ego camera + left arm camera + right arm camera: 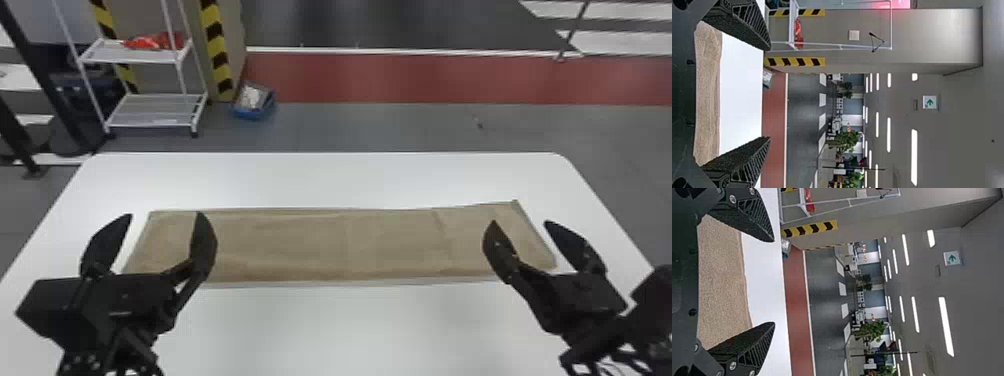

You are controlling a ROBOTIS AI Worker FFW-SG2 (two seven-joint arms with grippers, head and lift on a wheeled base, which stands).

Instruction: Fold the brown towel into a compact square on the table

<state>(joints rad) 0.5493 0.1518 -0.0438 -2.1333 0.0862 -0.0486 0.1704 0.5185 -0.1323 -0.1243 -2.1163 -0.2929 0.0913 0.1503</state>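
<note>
The brown towel (320, 245) lies flat on the white table as a long, wide strip. My left gripper (162, 217) stands open above its left end, and my right gripper (520, 225) is open over its right end. Nothing is held by either. In the left wrist view, the towel (707, 98) shows behind the spread fingers of my left gripper (769, 93). The right wrist view has the towel (723, 282) behind the parted fingers of my right gripper (774, 282).
The white table (320, 175) extends beyond the towel on every side. On the floor past its far edge stand a white shelf rack (150, 110) and a blue box (254, 102).
</note>
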